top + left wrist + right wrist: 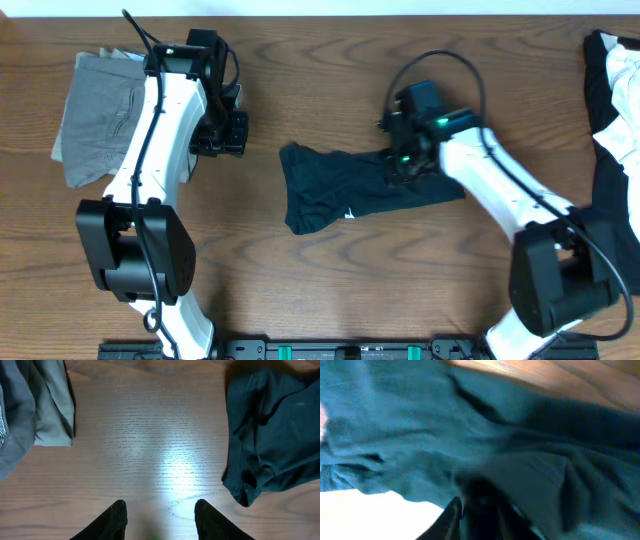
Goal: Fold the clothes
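Observation:
The black-navy T-shirt [340, 190] lies crumpled in the middle of the table with a small white tag near its front edge. My right gripper [405, 165] is just above its right part and opening; the right wrist view is filled with dark cloth [485, 435] bunched beneath the fingers [482, 510]. My left gripper [225, 135] is open and empty, hovering over bare wood between the T-shirt [272, 435] and the grey shorts [35, 405]; its fingers [160, 522] are spread apart.
Grey khaki-trimmed shorts [100, 115] lie at the far left of the table. Black-and-white garments [615, 95] are piled at the far right edge. Bare wooden table [330, 80] lies between them.

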You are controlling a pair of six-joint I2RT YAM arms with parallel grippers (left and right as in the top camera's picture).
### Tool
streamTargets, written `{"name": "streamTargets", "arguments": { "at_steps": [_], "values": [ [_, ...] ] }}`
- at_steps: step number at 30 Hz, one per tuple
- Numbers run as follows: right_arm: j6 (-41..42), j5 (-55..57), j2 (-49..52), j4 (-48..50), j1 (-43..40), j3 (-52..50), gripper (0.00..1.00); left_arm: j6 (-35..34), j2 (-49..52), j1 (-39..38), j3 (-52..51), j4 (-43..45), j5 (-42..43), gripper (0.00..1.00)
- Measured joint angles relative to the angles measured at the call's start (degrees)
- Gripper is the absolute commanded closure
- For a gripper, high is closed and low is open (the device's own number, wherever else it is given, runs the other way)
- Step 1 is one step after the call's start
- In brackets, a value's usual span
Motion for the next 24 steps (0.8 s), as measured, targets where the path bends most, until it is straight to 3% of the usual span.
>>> {"name": "streamTargets", "arguments": {
  "at_steps": [5, 14, 17, 24],
  "values": [
    [-0.83, -1.11, -0.02, 2.49, 0.66, 0.04, 0.61, -0.39, 0.0, 0.0, 0.0, 0.2, 0.02, 0.41],
    [-2.47, -1.05, -4.33, -1.57, -7.63, 0.13, 0.54, -2.1, -0.11, 0.02, -1.6, 1.95, 6.14, 0.37],
    [-1.05, -1.07, -6.54, -2.23, -12.55, 0.24, 0.51, -3.67, -0.17, 0.0, -6.32, 6.21, 10.78, 0.3],
    [1.16, -2.58, -8.07, -3.87, -21.33, 0.48, 0.51, -9.92, -0.22, -0.02, -22.67, 23.58, 21.92, 0.29]
  ]
}}
